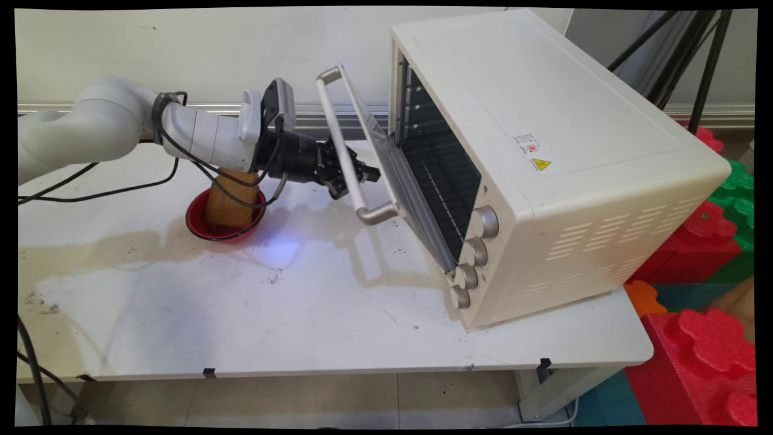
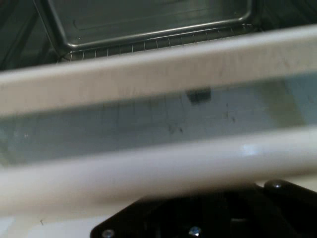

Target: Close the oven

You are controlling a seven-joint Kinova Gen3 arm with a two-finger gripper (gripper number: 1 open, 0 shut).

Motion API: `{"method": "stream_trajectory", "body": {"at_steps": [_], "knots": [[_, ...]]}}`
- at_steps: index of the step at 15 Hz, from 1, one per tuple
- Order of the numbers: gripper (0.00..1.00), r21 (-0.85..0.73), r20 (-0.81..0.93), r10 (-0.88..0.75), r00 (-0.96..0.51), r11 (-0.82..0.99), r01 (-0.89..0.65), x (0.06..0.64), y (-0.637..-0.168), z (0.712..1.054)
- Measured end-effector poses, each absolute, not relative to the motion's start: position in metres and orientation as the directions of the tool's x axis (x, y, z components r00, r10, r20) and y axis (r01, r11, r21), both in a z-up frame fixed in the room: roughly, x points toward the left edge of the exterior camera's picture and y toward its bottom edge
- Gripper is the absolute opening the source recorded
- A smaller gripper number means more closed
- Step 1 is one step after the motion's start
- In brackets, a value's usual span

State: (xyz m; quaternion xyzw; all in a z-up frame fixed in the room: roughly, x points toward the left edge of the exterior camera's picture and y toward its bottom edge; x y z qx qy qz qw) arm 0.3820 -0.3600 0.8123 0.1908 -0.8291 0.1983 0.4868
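End effector point(image 1: 356, 181): black, 2-fingered, reaching right at the door handle point(image 1: 344, 148) of the toaster oven point(image 1: 561, 163); fingertips showed past the bar on the oven side; fingers closed together; contact with it could not be told.
Hand view: handle bar point(image 2: 158, 171) stretched across just above the black linkage point(image 2: 198, 218); door's top frame point(image 2: 158, 74) crossed higher up, glass between the 2.
Oven door point(image 1: 398, 181): glass, hinged at the bottom, partly open and tilted toward the arm.
Oven interior: wire rack point(image 1: 444, 181) seen in the main view; metal tray point(image 2: 148, 22) resting on a rack in the hand view.
Oven body: cream, standing on the bench point(image 1: 241, 314) at the right, turned at an angle, 4 knobs point(image 1: 474, 254) in a column on the front panel, warning sticker point(image 1: 540, 164) on top.
Red bowl point(image 1: 224, 220): on the bench below the arm's wrist, well apart from the oven.
Bread slice point(image 1: 232, 199): brown, standing upright in the bowl, partly crossed by black cables point(image 1: 181, 154).
Foam blocks point(image 1: 700, 356): red and green, stacked on the floor right of the bench.
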Motion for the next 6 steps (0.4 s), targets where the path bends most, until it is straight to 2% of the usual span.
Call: {"method": "stream_trajectory", "body": {"at_steps": [6], "knots": [[0.00, -0.163, 0.881, -0.107, -0.461, 0.846, -0.508, 0.3856, -0.3587, 0.8185]]}}
